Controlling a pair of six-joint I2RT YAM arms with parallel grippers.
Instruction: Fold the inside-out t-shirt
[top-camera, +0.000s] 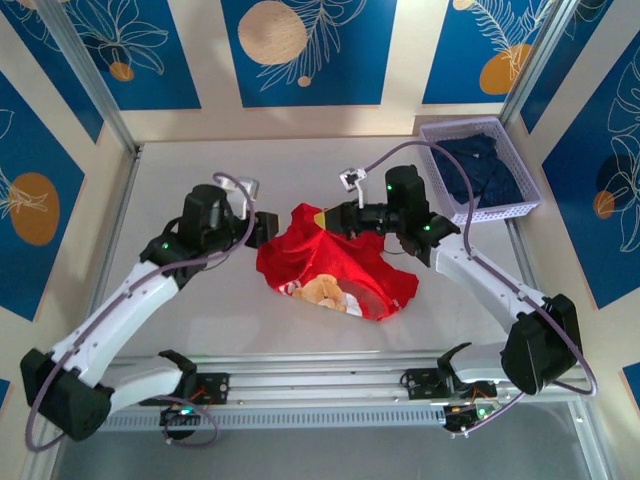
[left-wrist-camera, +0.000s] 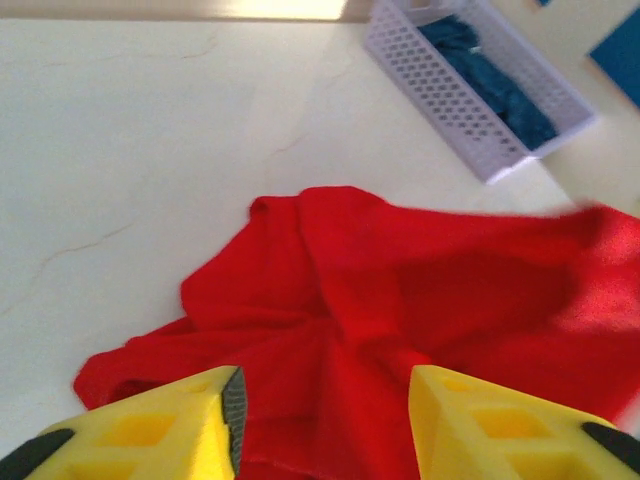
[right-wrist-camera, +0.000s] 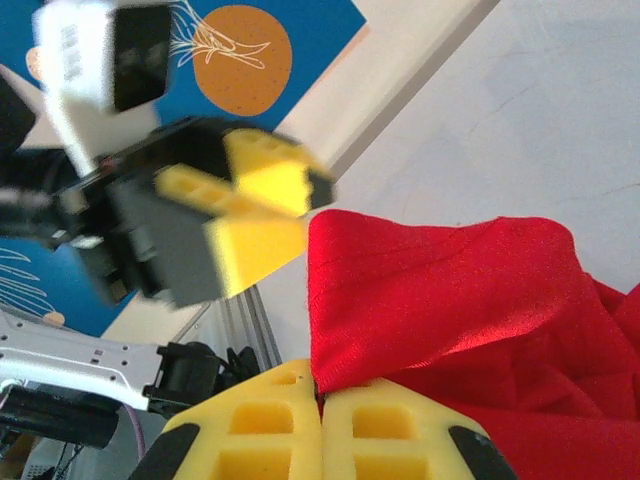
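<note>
The inside-out t-shirt lies crumpled left of the basket, 0 folds made, so all the folding seemingly remains; the right gripper pinches its edge tight; the left gripper stands half open over the cloth, holding nothing.

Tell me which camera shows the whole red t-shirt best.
The top external view: nearly the whole crumpled t-shirt lies there, print included. The left wrist view gives plain red folds beyond the open left gripper; the right wrist view, one edge pinched in the shut right gripper.
</note>
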